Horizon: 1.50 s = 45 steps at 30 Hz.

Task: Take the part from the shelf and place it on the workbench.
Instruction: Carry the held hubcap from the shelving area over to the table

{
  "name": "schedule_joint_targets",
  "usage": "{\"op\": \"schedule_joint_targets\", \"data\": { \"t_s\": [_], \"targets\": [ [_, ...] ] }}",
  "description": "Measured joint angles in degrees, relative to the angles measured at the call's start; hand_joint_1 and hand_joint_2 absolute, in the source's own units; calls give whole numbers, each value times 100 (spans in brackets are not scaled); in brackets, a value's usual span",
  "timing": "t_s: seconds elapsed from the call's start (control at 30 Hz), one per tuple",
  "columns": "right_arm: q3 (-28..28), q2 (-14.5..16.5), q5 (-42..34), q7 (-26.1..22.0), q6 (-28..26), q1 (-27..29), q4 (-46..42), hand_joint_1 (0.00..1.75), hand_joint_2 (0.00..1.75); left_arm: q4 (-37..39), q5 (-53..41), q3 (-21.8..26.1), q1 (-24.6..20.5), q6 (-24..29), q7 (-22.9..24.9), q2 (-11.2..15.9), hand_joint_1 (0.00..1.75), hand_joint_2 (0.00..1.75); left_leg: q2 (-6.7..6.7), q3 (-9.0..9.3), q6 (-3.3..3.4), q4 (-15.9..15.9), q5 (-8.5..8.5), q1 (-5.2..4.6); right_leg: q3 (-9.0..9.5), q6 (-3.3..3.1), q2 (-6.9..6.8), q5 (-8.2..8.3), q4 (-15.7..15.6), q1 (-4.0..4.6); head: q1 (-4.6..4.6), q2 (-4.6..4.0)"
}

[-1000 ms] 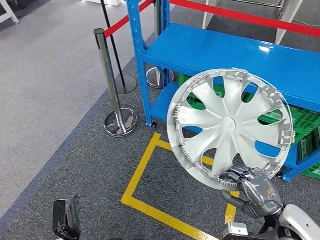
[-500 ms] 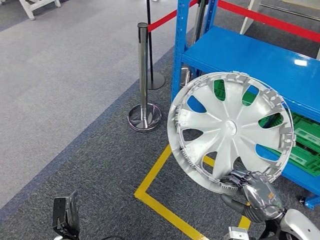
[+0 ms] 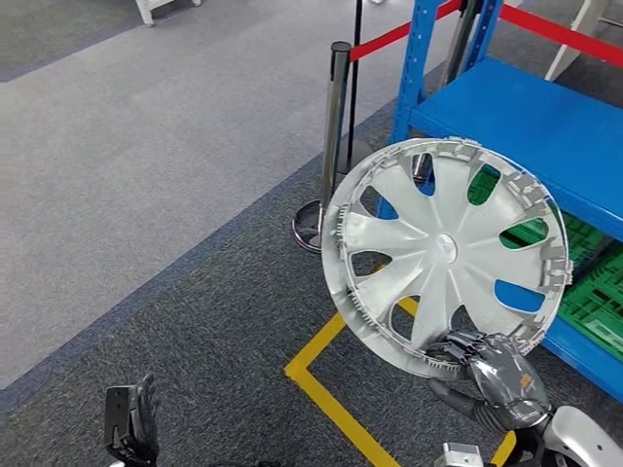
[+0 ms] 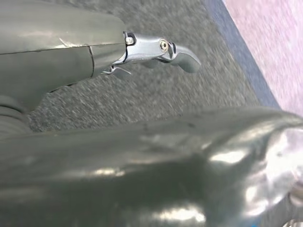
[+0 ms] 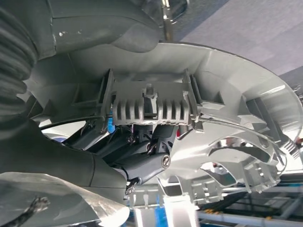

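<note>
The part is a large silver wheel cover (image 3: 444, 253) with curved spokes, held upright in the air in front of the blue shelf (image 3: 543, 126). My right hand (image 3: 494, 375) grips its lower rim from below. In the right wrist view the cover's ribbed inner rim (image 5: 153, 106) lies across my right hand's dark fingers (image 5: 143, 163), which curl around it. My left hand (image 3: 132, 423) hangs low at the lower left over the carpet, holding nothing. In the left wrist view my left hand (image 4: 107, 52) shows a metal fingertip (image 4: 178, 52) stretched out straight.
A chrome stanchion (image 3: 334, 136) with a red belt (image 3: 385, 37) stands left of the shelf's blue upright (image 3: 412, 73). Green crates (image 3: 599, 282) sit on the shelf's lower level. Yellow floor tape (image 3: 334, 404) marks a box on the dark carpet. Lighter grey carpet (image 3: 147, 146) stretches to the left.
The whole picture has slid rightward, so the camera is turning left, away from the shelf. The wheel cover stays in my right hand at the same place in the picture.
</note>
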Motion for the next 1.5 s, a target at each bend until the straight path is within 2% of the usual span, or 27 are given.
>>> {"op": "schedule_joint_targets", "data": {
  "t_s": [0.1, 0.13, 0.2, 0.27, 0.33, 0.4, 0.47, 0.5, 0.57, 0.63, 0.7, 0.73, 0.8, 0.87, 0.93, 0.97, 1.03, 1.07, 1.13, 1.17, 1.23, 1.3, 1.37, 1.4, 1.43, 1.47, 1.5],
  "targets": [
    [-2, 0, -2, 2, -1, -2, -10, 175, 175, -2, 0, -1, -20, 0, -1, 2, 0, 0, 292, 481, 86, -950, 289, -78, 34, 64, -180, -42, -4, 28, 7, 1],
    [-2, 0, -3, -1, -2, -4, -13, 175, 175, -2, -1, -1, -23, 0, -1, 3, 0, 0, 317, 503, 120, -1027, 271, -107, 41, 97, -235, -49, -13, 38, 9, 1],
    [-1, 0, -3, -3, -2, -9, -20, 175, 175, -4, -2, -1, -9, 2, 0, 12, 0, 0, 206, 488, 198, -1070, 295, -111, 53, 168, -325, -67, -39, 39, 9, 1],
    [-3, -1, -5, -1, -4, -17, -31, 175, 175, -9, -2, -1, -2, 3, -1, 9, 0, 0, 89, 507, 273, -1128, 330, -84, -6, 212, -145, -194, 90, 24, 21, 1],
    [-5, -4, -3, 2, -8, -7, -36, 175, 175, -13, 1, 0, -20, -7, -1, -3, 0, 0, -30, 520, 319, -1155, 347, -73, -294, 213, 190, -509, 693, 19, 43, 0],
    [2, -7, 6, -1, -10, 13, -37, 175, 175, -13, 4, 1, -25, -29, 7, -6, 0, 0, -166, 520, 336, -1152, 346, -84, -698, 208, 331, -754, 1435, 31, 48, 0],
    [11, -8, 12, 1, -13, 18, -37, 175, 175, -13, 5, 1, -17, -44, 22, -10, 0, 0, -319, 530, 337, -1145, 344, -90, -818, 199, 362, -574, 1493, 41, 48, 0],
    [12, -8, 14, 4, -14, 19, -37, 175, 175, -13, 5, 1, -17, -46, 28, -11, 0, 0, -398, 539, 335, -1138, 341, -88, -716, 189, 391, -342, 1196, 40, 49, 0],
    [12, -10, 16, 9, -17, 24, -37, 175, 175, -13, 5, 1, -25, -47, 36, -14, 0, 0, -551, 532, 310, -1101, 329, -86, -393, 171, 624, 28, 430, 9, 48, 0],
    [13, -13, 22, 13, -34, 45, -42, 175, 175, -13, 4, 1, -28, -50, 53, -13, 0, 0, -681, 476, 259, -1071, 335, -79, -210, 149, 807, 100, 61, -9, 44, 1],
    [13, -17, 32, 31, -54, 69, -51, 175, 175, -13, -1, 0, -8, -49, 79, -6, 0, 0, -802, 433, 200, -1073, 361, -61, -176, 108, 731, 92, 32, 1, 39, 1],
    [12, -20, 37, 47, -57, 76, -54, 175, 175, -13, -6, -1, 7, -46, 86, -5, 0, 0, -761, 420, 169, -1048, 344, -65, -157, 77, 664, 97, 14, 0, 35, 1],
    [10, -24, 41, 75, -60, 91, -61, 175, 175, -13, -14, -2, 6, -42, 90, -5, 0, 0, -483, 295, 111, -760, 165, -76, -106, 14, 510, 98, -20, -5, 7, 1],
    [10, -26, 45, 86, -61, 109, -64, 175, 175, -13, -18, -3, -14, -42, 90, -14, 0, 0, -175, -32, 62, -52, -182, -55, -72, -29, 346, 76, -27, 17, -14, 1],
    [13, -26, 48, 87, -61, 116, -63, 175, 175, -13, -19, -3, -14, -43, 91, -19, 0, 0, -89, -310, 37, 534, -368, -23, -51, -44, 187, 54, -26, 32, -13, 1],
    [13, -26, 48, 90, -61, 115, -64, 175, 175, -13, -19, -3, -7, -44, 92, -20, 0, 0, -75, -310, 34, 540, -305, -14, -39, -42, 115, 42, -26, 34, -14, 0],
    [13, -26, 48, 96, -61, 114, -64, 175, 175, -13, -18, -3, -2, -46, 93, -17, 0, 0, 24, 12, 57, -82, 62, -14, 8, -24, -29, 8, -26, 36, -14, 0],
    [11, -26, 48, 99, -61, 113, -66, 175, 175, -13, -17, -3, -7, -46, 94, -16, 0, 0, 159, 222, 80, -483, 203, -47, 31, -5, -95, -15, -25, 47, -14, 0],
    [10, -26, 48, 100, -61, 113, -69, 175, 175, -14, -18, -3, -23, -46, 96, -15, 0, 0, 363, 464, 145, -991, 321, -112, 57, 50, -217, -53, -27, 71, -7, 0],
    [10, -26, 48, 99, -61, 110, -72, 175, 175, -15, -18, -3, -25, -46, 97, -13, 0, 0, 378, 467, 174, -1033, 295, -145, 62, 80, -277, -62, -36, 81, 0, 0],
    [10, -27, 50, 98, -61, 102, -80, 175, 175, -16, -19, -3, -13, -46, 98, -5, 0, 0, 245, 469, 244, -1089, 320, -143, 89, 145, -366, -96, -52, 69, 8, 1],
    [7, -30, 48, 101, -64, 96, -91, 175, 175, -18, -17, -3, -18, -46, 97, -5, 0, 0, 109, 513, 318, -1155, 352, -112, 0, 186, -137, -261, 169, 48, 28, 1],
    [5, -38, 47, 102, -67, 106, -94, 175, 175, -21, -15, -3, -38, -46, 97, -10, 0, 0, -28, 535, 362, -1176, 361, -91, -355, 198, 223, -578, 850, 40, 63, 1],
    [8, -42, 48, 102, -66, 113, -93, 175, 175, -21, -14, -3, -40, -47, 98, -11, 0, 0, -99, 534, 373, -1173, 359, -91, -578, 203, 306, -709, 1240, 42, 73, 1],
    [11, -44, 50, 102, -65, 118, -92, 175, 175, -22, -13, -3, -37, -49, 99, -13, 0, 0, -177, 537, 378, -1170, 355, -92, -761, 209, 343, -755, 1517, 44, 76, 1],
    [14, -44, 50, 102, -64, 118, -92, 175, 175, -22, -13, -3, -32, -51, 100, -16, 0, 0, -259, 542, 380, -1165, 352, -92, -848, 212, 356, -677, 1580, 44, 74, 1],
    [15, -44, 50, 104, -64, 116, -92, 175, 175, -22, -12, -3, -29, -55, 101, -18, 0, 0, -343, 551, 377, -1159, 348, -88, -823, 212, 369, -490, 1417, 41, 75, 0]
  ]
}}
